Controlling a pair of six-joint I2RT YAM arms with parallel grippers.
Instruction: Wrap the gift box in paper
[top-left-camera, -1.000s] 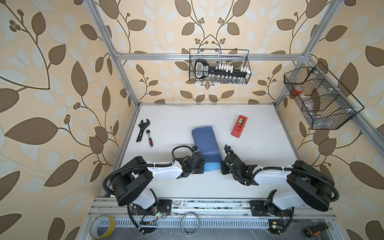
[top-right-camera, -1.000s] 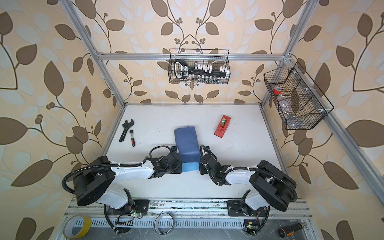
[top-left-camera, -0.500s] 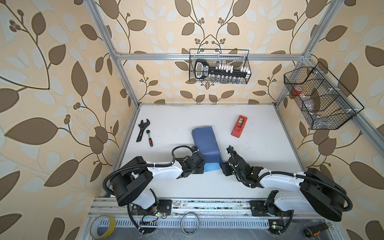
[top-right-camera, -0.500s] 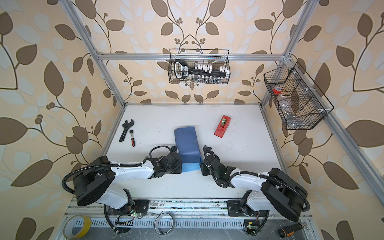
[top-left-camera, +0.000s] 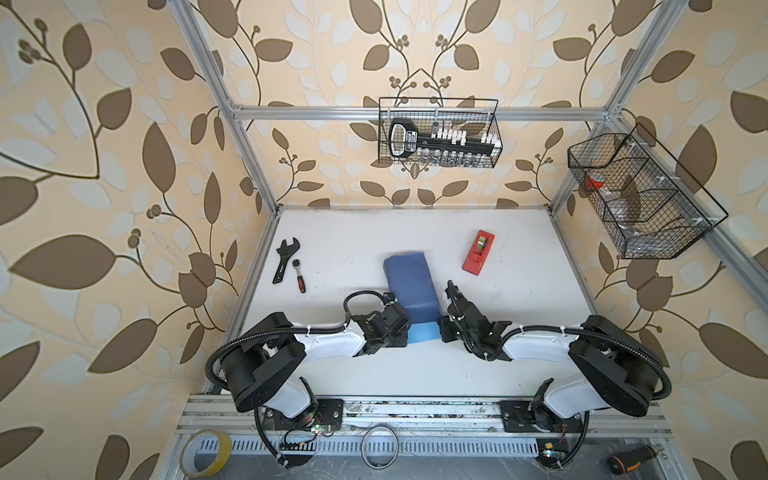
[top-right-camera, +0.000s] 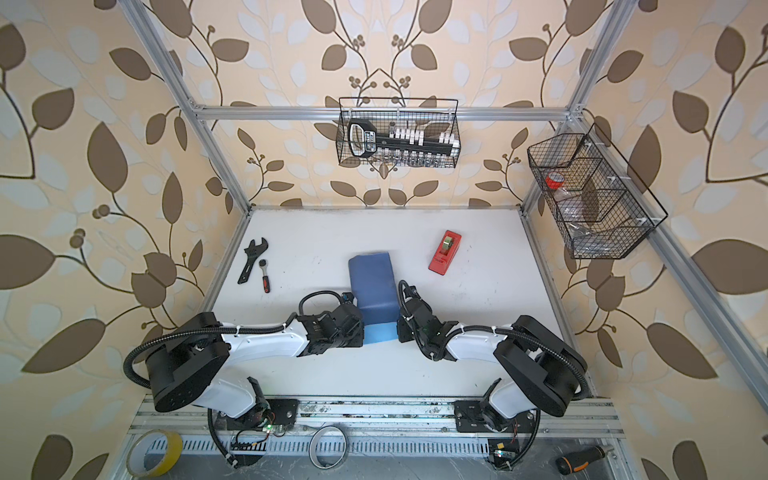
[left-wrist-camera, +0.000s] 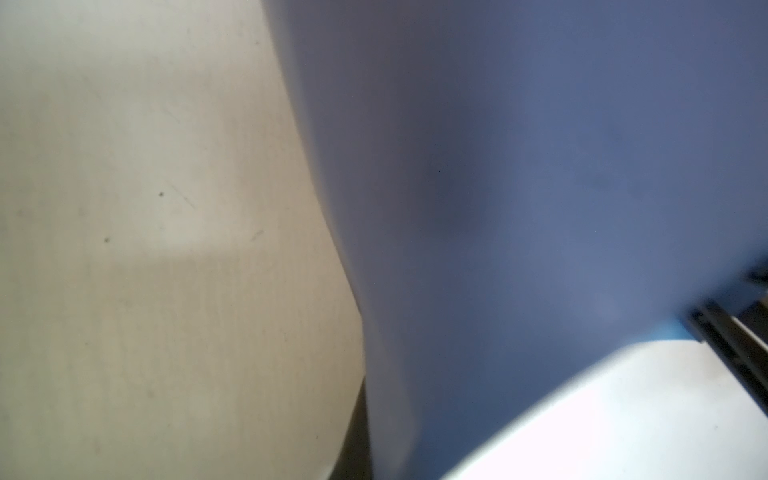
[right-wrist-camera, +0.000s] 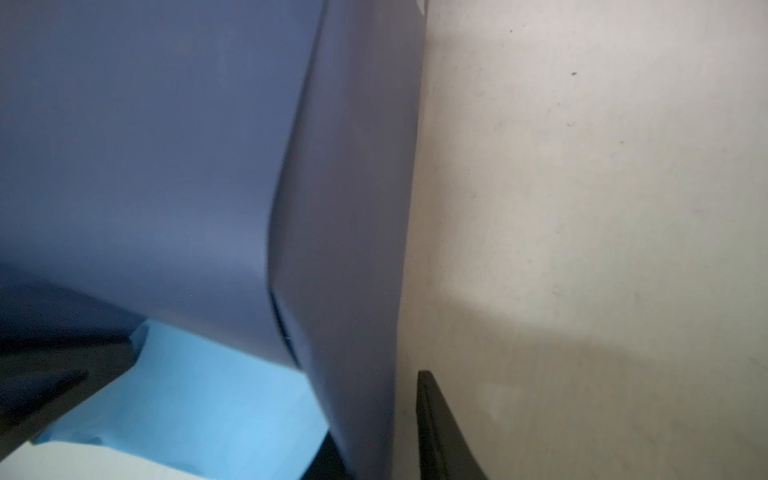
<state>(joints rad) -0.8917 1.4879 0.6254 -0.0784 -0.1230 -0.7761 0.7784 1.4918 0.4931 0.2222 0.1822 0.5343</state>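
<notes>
Jaws of left gripper (top-left-camera: 406, 329): together, pinching the near-left edge of the paper (top-left-camera: 409, 286) | paper: folded dark face up into a raised bundle on the table (top-left-camera: 519, 316), left of and nearer than the tape dispenser (top-left-camera: 478, 252), light strip at its near end | gift box: out of sight | right gripper (top-left-camera: 443, 328): jaws slightly apart astride the bundle's near-right edge.

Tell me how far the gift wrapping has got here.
Done: the paper is folded over into a box-shaped bundle, dark side up; the box is hidden. In hand: the left tool and right tool flank its near end, beside a light-blue strip. Remaining: closing the ends and taping; the tape dispenser sits apart, untouched.
</notes>
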